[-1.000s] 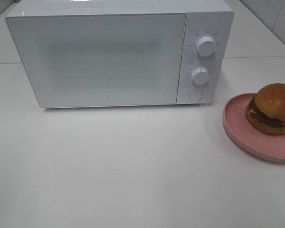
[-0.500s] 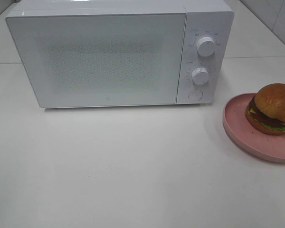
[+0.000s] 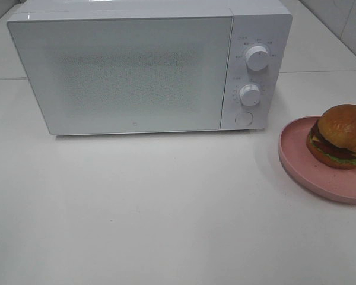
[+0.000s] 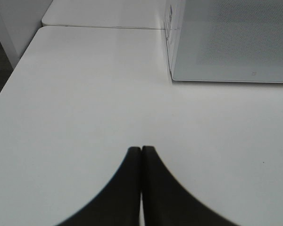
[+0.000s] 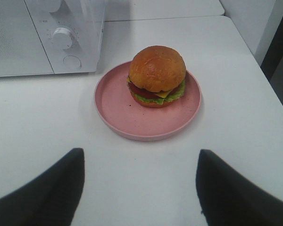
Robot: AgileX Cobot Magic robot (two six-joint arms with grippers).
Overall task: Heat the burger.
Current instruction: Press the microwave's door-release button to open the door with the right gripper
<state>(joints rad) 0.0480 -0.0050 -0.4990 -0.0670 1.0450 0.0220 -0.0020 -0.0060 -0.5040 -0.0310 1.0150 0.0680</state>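
The burger [image 3: 340,136] [image 5: 156,75], with a glossy brown bun, cheese, tomato and lettuce, sits on a pink plate [image 3: 301,160] [image 5: 118,106] at the right edge of the high view. A white microwave [image 3: 136,71] stands at the back with its door closed. Neither arm shows in the high view. In the right wrist view my right gripper [image 5: 139,181] is open, fingers wide apart, a short way back from the plate with nothing between them. In the left wrist view my left gripper [image 4: 141,153] is shut and empty, over bare table near the microwave's left corner [image 4: 172,75].
Two round knobs [image 3: 257,57] [image 3: 250,94] and a round button [image 3: 244,118] are on the microwave's right panel. The white table [image 3: 166,208] ends close to the plate on the right [image 5: 273,94] and on the far left [image 4: 9,80].
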